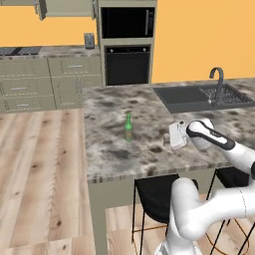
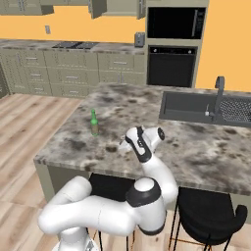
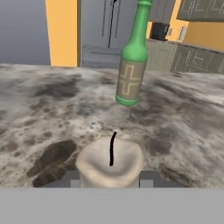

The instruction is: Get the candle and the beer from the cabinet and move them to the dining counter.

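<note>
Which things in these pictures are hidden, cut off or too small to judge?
- Candle: hand view, its base cut off at the bottom, so contact with the dining counter cannot be told.
- Claw: left base view, fingers too small.
- Beer: hand view, top cut by the upper edge.

- The arm is glossy white, built of thick rounded tube segments that swell into ball-like joints.
- A dark grey, near-black ring caps 1 big joint in the right base view, where 2 white segments meet.
- A black strip runs along the white forearm link in the left base view, curved and narrow.
- The hand is a boxy pale grey-white block at the end of the wrist.
- The gripper shows 2 small grey fingertips, squared and matte.
</note>
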